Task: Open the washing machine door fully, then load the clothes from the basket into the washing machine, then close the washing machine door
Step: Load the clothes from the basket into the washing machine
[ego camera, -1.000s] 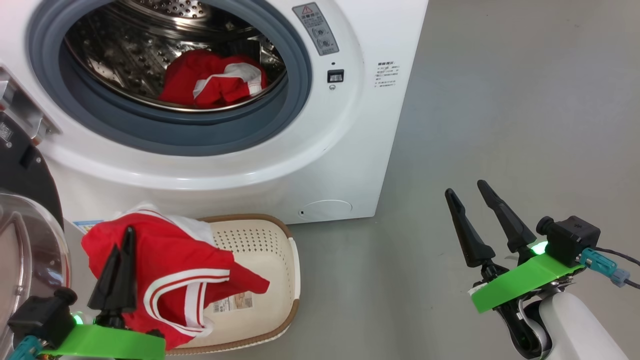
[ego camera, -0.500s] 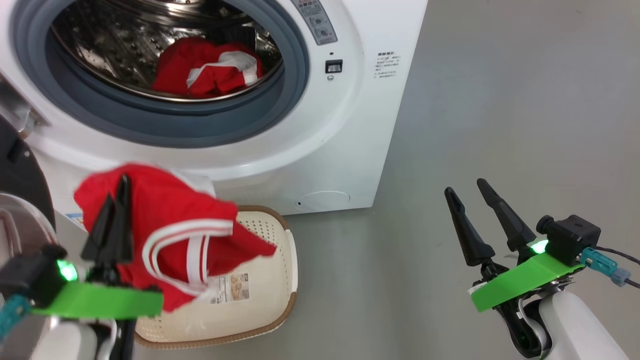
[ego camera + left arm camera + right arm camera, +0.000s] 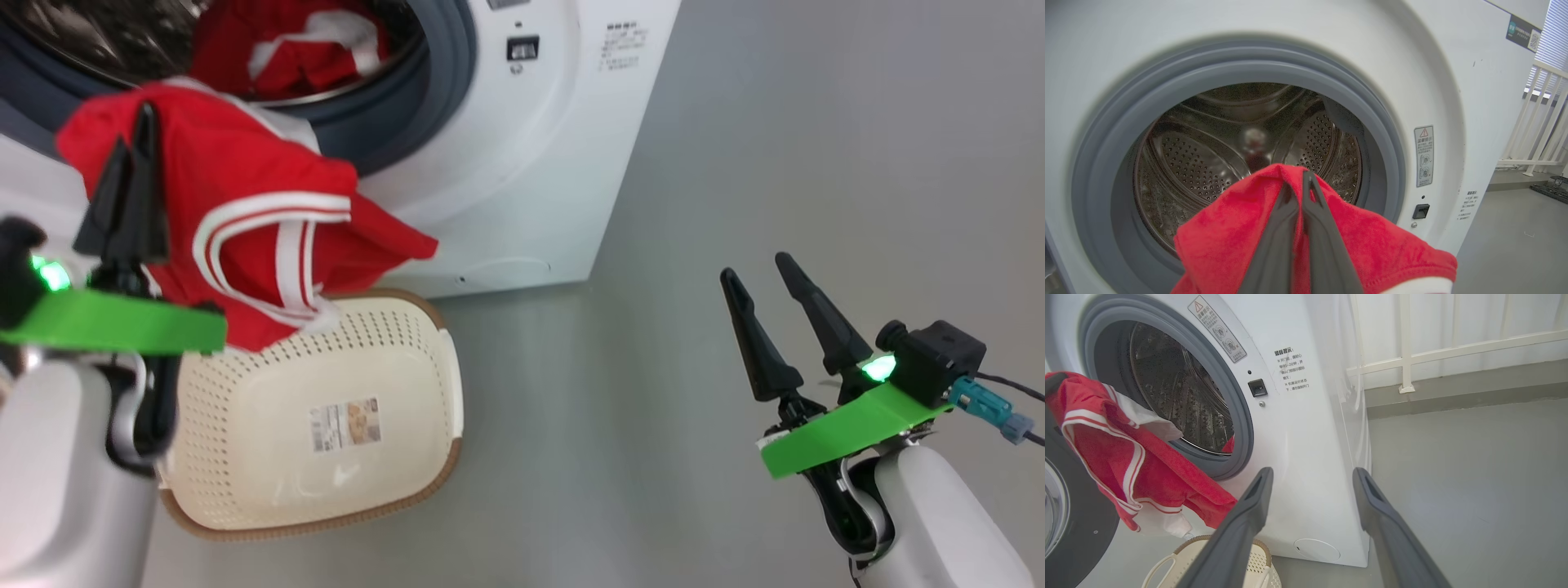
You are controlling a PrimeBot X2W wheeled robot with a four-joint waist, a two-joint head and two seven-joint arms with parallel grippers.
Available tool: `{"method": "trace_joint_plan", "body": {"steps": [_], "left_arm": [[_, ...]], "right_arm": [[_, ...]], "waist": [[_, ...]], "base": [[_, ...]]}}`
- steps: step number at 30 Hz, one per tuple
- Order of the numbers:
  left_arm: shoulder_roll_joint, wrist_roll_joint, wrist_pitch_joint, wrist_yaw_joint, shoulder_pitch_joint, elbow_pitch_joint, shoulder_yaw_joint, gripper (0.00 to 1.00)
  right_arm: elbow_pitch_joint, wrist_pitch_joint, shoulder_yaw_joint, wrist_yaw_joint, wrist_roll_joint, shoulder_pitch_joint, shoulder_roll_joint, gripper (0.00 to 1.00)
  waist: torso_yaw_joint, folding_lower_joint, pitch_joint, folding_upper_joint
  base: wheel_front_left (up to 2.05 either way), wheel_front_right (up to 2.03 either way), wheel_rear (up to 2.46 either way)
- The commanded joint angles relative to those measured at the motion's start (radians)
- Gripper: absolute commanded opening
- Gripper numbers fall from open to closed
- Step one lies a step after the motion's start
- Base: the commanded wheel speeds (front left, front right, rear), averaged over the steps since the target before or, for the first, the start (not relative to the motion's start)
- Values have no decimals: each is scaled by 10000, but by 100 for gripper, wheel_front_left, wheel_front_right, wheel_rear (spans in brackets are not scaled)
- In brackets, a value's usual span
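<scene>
Left gripper (image 3: 135, 126) pinches red garment (image 3: 245, 180) above basket (image 3: 392, 343); right gripper (image 3: 755, 265) spread, empty, over grey floor (image 3: 735, 163) (white railing (image 3: 1404, 343) beyond).

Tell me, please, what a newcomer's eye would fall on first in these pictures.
The bright red garment pinched in the shut left gripper, hanging before the open drum mouth of the washing machine, above the cream basket. Next, a second red garment lying inside the drum, and the open right gripper, empty, at lower right.
</scene>
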Motion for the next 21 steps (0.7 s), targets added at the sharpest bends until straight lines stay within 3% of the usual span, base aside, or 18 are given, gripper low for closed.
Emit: {"method": "trace_joint_plan", "body": {"steps": [1, 9, 21], "left_arm": [[442, -98, 41, -163, -630, 102, 281, 0], [663, -135, -105, -405, -2727, 2643, 110, 0], [811, -62, -291, -520, -5356, 5049, -345, 0]], "right_arm": [[-302, -46, 121, 16, -133, -147, 57, 100], [-488, -46, 79, 16, -310, -514, 335, 100], [-676, -46, 97, 16, -474, -843, 684, 100]], "waist": [[-304, 0, 650, -1], [-706, 0, 1713, -1], [-1250, 0, 2882, -1]], "base": [[0, 0, 0], [0, 0, 0], [0, 0, 0]]}}
